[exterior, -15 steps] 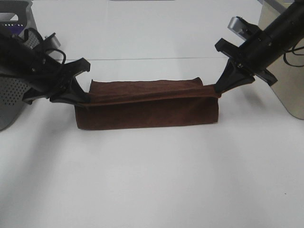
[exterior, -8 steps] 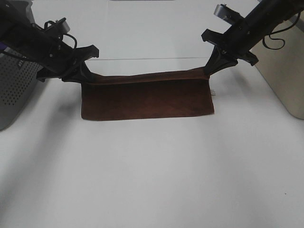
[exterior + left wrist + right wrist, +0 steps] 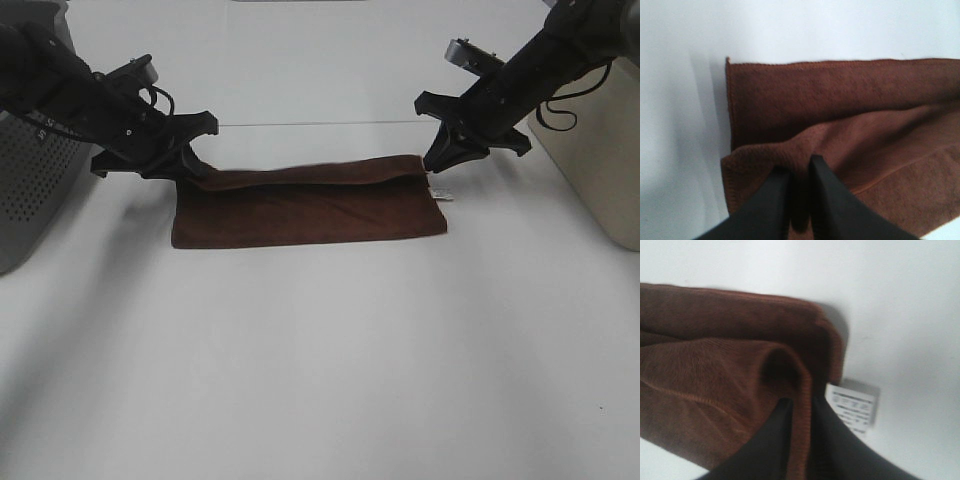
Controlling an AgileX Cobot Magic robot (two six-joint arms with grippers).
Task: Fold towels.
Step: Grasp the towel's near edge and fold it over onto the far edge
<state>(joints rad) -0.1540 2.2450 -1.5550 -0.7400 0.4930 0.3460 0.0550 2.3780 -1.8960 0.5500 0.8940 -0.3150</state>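
A dark brown towel lies folded lengthwise on the white table. My left gripper is shut on the towel's far left corner, low over the table. My right gripper is shut on the far right corner. In the left wrist view the fingers pinch a fold of the towel over the lower layer. In the right wrist view the fingers clamp the towel's edge, with a white care label sticking out beside it.
A grey perforated bin stands at the left edge. A beige box stands at the right edge. A thin line crosses the table just behind the towel.
Both grippers carried the towel's upper edge away from the camera and lowered it. The towel went from hanging draped between them to lying almost flat on the table.
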